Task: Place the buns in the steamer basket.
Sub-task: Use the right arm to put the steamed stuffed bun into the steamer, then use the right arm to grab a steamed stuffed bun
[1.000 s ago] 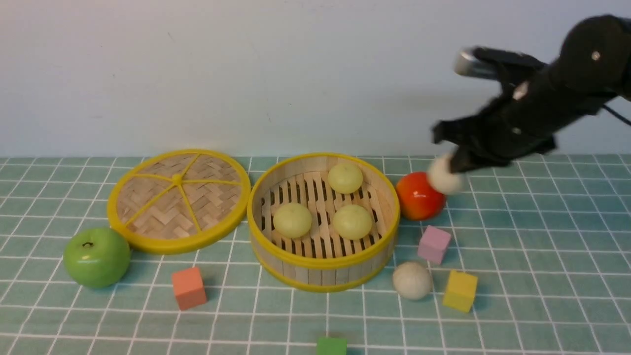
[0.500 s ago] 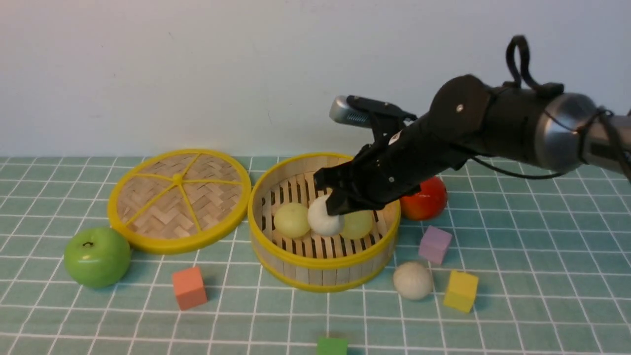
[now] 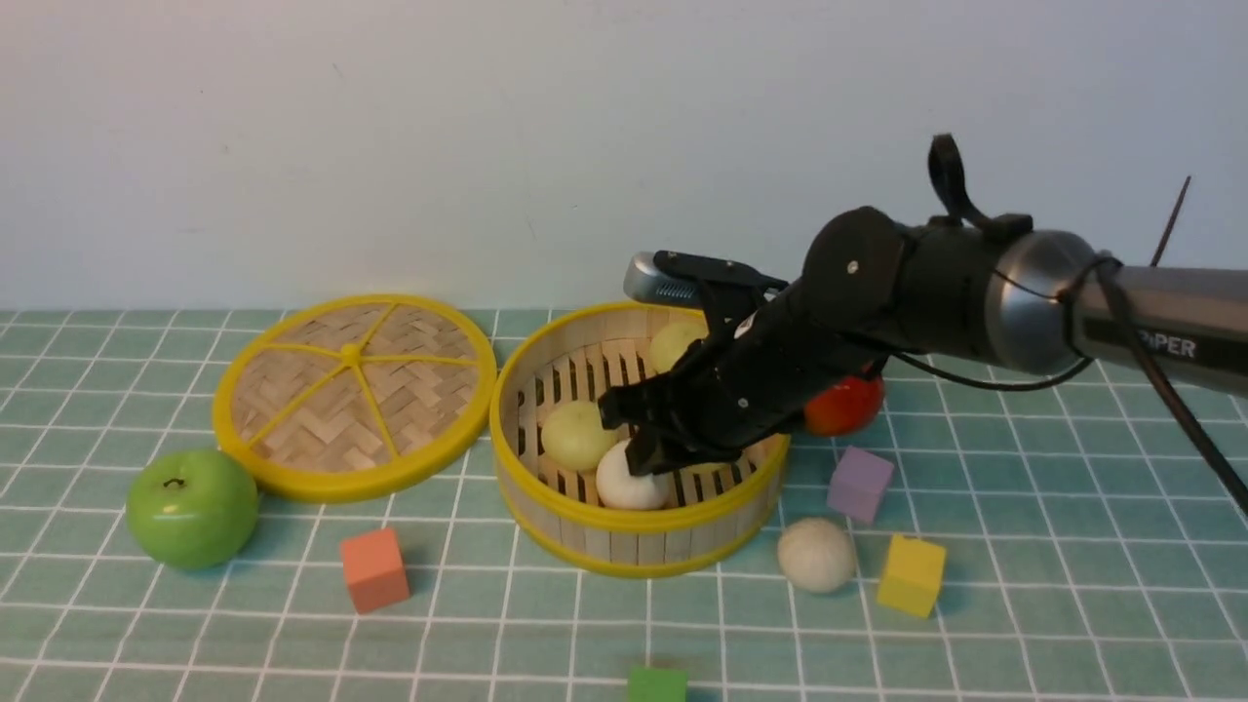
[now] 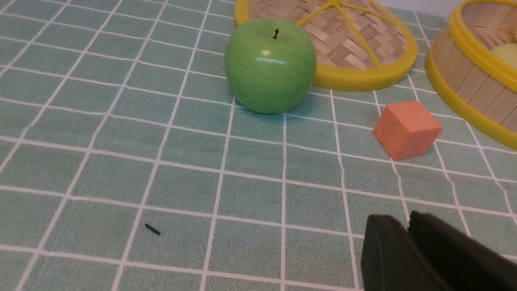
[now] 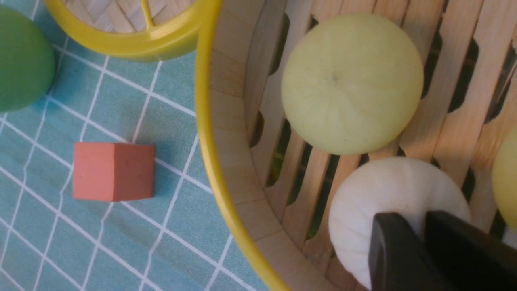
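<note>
The steamer basket (image 3: 624, 541) stands mid-table. Two pale yellow-green buns (image 3: 577, 434) (image 3: 676, 341) show inside it; a third (image 5: 505, 178) shows only at the edge of the right wrist view. My right gripper (image 3: 643, 453) reaches down into the basket, letting go of an off-white bun (image 3: 629, 480) that rests on the slatted floor by the front wall. In the right wrist view that gripper (image 5: 424, 218) is letting go of the white bun (image 5: 375, 194). Another off-white bun (image 3: 816, 554) lies on the cloth, right of the basket. My left gripper (image 4: 408, 222) is slightly open and empty, low over the cloth.
A woven lid (image 3: 353, 395) lies left of the basket, with a green apple (image 3: 192, 507) in front of it. A red-orange fruit (image 3: 843, 405) sits behind my right arm. Orange (image 3: 373, 568), purple (image 3: 860, 483), yellow (image 3: 911, 575) and green (image 3: 655, 684) cubes lie scattered on the cloth.
My right arm swung left from above the red-orange fruit with the off-white bun, then lowered it into the basket onto the floor near the front wall.
</note>
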{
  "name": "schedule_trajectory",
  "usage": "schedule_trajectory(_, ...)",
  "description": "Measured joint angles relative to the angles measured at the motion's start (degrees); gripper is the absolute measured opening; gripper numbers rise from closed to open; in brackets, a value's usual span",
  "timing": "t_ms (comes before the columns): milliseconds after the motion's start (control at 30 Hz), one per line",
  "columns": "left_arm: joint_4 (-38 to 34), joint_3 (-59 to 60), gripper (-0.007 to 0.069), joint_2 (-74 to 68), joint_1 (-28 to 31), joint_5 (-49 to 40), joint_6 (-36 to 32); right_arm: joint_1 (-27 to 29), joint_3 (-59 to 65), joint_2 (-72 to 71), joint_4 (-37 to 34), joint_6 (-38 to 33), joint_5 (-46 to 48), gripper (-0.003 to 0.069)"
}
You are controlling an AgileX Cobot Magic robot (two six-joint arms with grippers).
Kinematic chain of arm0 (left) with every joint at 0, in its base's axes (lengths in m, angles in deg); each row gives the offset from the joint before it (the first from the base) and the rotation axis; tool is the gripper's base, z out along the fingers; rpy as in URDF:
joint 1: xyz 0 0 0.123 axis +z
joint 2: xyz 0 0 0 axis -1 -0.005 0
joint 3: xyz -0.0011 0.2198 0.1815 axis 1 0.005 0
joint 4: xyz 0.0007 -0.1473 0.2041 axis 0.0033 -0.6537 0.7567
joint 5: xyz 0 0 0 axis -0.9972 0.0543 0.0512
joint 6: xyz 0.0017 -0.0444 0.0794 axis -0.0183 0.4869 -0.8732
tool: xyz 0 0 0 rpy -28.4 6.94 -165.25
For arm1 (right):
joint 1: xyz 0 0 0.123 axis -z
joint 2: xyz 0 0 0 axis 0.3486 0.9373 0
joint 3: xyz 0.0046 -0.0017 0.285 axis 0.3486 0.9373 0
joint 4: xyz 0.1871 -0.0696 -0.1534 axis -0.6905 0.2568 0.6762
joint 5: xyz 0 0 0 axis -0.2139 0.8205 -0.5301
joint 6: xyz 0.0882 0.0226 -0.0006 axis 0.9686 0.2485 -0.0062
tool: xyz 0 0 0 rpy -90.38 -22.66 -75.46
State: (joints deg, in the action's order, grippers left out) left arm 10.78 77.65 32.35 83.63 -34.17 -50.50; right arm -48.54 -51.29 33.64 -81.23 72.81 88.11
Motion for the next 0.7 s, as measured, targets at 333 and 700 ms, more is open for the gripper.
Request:
schedule_trajectory(333,0.0,0.0,0.0102,0.0,0.0,0.0,0.0,0.1,1.5,-10.7,15.6,7.5,12.4,0.0402)
schedule_trajectory(700,0.0,0.0,0.0110,0.0,0.0,0.0,0.0,0.8,18.5,-14.9,30.2,23.4,4.5,0.0207)
